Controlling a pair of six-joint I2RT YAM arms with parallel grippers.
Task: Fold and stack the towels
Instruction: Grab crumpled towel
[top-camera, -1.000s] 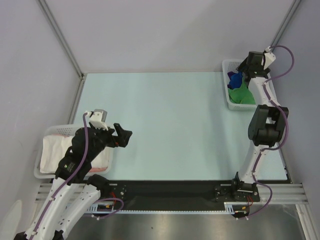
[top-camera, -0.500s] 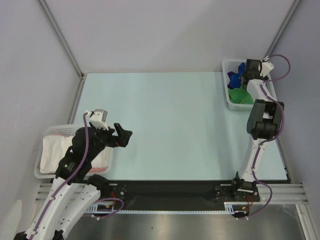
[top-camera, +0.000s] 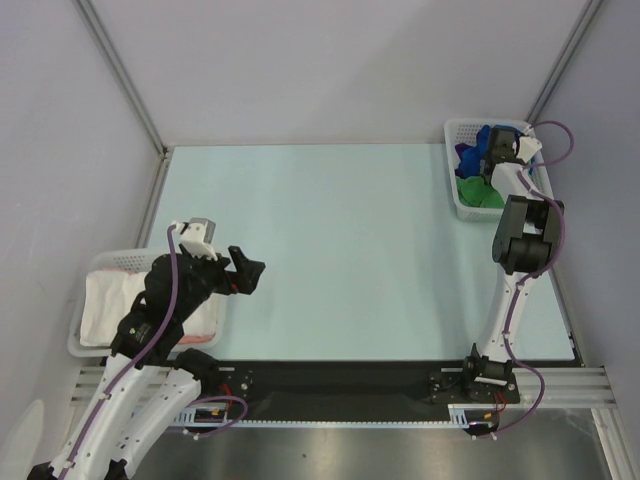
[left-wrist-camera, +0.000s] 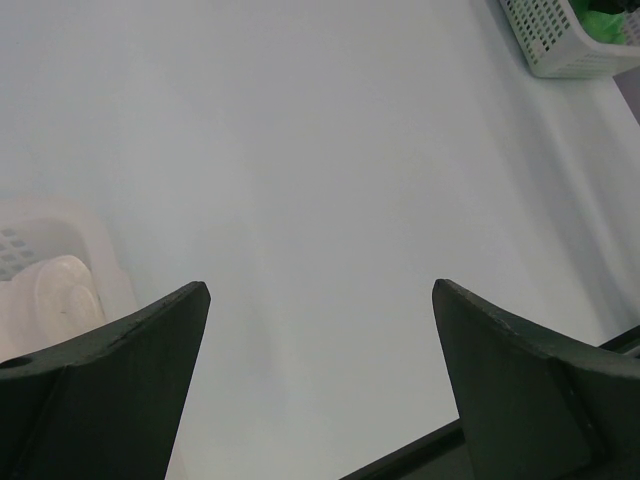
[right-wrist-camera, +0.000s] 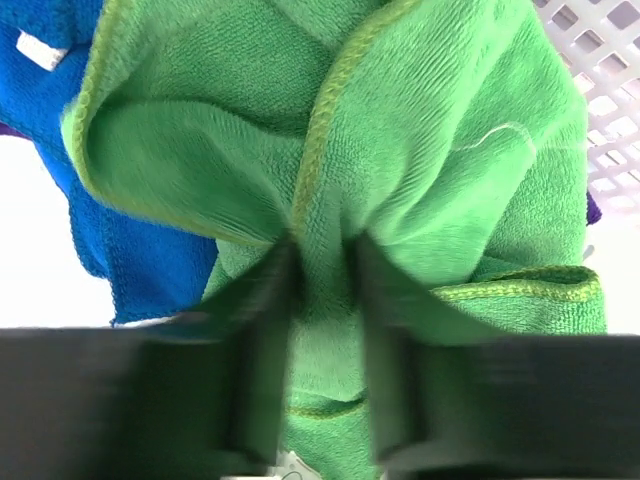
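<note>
Where right claw reaches into the white basket at far right corner of tabletop: clamped on a pinched fold of green towel, fingers pressed to either side of the ridge. Blue towel just beside and partly under the green, on its left in wrist view. Basket lattice visible at upper right of that view. From above, right arm stretched up along right edge, wrist bent down into the basket over blue and green cloth.

Left claw spread wide, gripping nothing, hanging above bare pale tabletop near the left front. Second white basket just left of left arm, holding white towels with a pink edge showing. The two baskets well apart, at opposite sides of tabletop.
</note>
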